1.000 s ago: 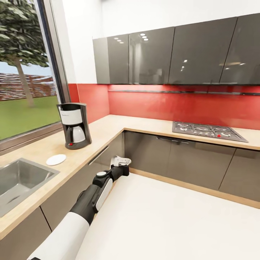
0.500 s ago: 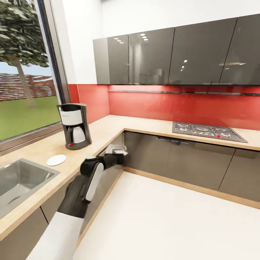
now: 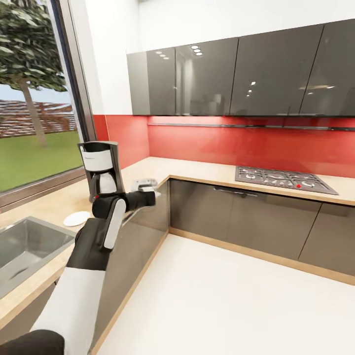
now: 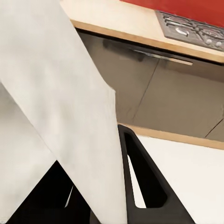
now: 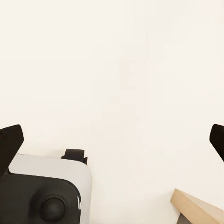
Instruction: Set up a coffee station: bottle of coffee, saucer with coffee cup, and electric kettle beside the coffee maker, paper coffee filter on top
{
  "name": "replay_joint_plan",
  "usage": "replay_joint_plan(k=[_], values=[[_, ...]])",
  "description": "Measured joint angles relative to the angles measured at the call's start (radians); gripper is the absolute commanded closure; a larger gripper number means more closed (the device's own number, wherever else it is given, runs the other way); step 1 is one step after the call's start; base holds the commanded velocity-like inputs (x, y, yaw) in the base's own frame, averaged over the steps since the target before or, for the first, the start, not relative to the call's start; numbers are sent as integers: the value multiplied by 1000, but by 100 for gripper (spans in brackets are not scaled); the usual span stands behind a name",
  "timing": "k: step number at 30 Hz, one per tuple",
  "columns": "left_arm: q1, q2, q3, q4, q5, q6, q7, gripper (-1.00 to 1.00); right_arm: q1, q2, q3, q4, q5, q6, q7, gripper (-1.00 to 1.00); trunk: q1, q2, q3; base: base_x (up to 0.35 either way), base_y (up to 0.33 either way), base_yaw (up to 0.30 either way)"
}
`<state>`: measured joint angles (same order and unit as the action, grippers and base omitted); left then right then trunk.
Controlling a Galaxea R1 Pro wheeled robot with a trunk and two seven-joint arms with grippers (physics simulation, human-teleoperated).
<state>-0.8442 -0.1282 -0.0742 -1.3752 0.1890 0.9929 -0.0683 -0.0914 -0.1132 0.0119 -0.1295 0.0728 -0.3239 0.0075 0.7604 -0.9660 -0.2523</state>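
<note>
Left gripper (image 3: 146, 187): pinching the paper coffee filter (image 3: 146, 185), its fingers (image 4: 140, 177) closed against the white paper, which is folding across the left wrist view; it is hanging over the kitchen countertop (image 3: 148, 172) edge, just beside the coffee maker (image 3: 101, 172)

Why held so: the arm is carrying the filter at about mid-height of the machine, probably so it can go up and over onto the black top without brushing the carafe (a judgement, not something seen)

Coffee maker: standing upright on the countertop by the window, between the sink (image 3: 24, 246) and the corner

Saucer (image 3: 75, 218): lying flat on the counter near the machine's base, partly behind the left forearm; no cup is sitting on it

Right gripper (image 5: 114, 140): jaws spread wide and holding nothing, pointing down at pale floor with the robot's base (image 5: 42, 191) beneath

Step in hand: bringing the filter to the machine's top

Risk: thin paper may be slipping or crumpling in the pinch
</note>
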Motion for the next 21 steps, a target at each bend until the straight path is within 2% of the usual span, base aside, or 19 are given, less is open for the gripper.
replay_joint_plan(k=[1,3,5,7,9,14,16,17,18,20,21], values=[[-25,3,1,23,0,1,0,100,0,0,0,0,0,0,0,-100,0,0,0,0,0,0],[-130,17,4,108,0,2,0,100,0,0,0,0,0,0,0,-100,0,0,0,0,0,0],[-189,26,5,159,0,3,0,100,0,0,0,0,0,0,0,-100,0,0,0,0,0,0],[-305,49,6,274,-2,3,-1,100,0,0,0,0,0,0,0,-100,0,0,0,0,0,0],[-368,63,6,339,-1,3,-1,100,0,0,0,0,0,0,0,-100,0,0,0,0,0,0],[-623,139,9,622,-6,6,-4,100,0,-1,0,0,0,0,0,-100,0,0,0,0,0,0],[-737,157,10,746,-2,6,-2,100,0,-1,0,0,0,0,0,-100,0,0,0,0,0,0],[-832,172,10,863,-9,6,-2,100,0,-2,0,0,0,0,0,-100,0,0,0,0,0,0],[-862,175,9,891,-3,7,-1,100,0,-2,0,0,0,0,0,-100,0,0,0,0,0,0],[-923,182,7,986,-18,9,-2,100,0,-2,0,0,0,0,0,-100,0,0,0,0,0,0],[-990,187,5,1096,-126,13,-2,100,0,-2,0,0,0,0,0,-100,0,0,0,0,0,0]])
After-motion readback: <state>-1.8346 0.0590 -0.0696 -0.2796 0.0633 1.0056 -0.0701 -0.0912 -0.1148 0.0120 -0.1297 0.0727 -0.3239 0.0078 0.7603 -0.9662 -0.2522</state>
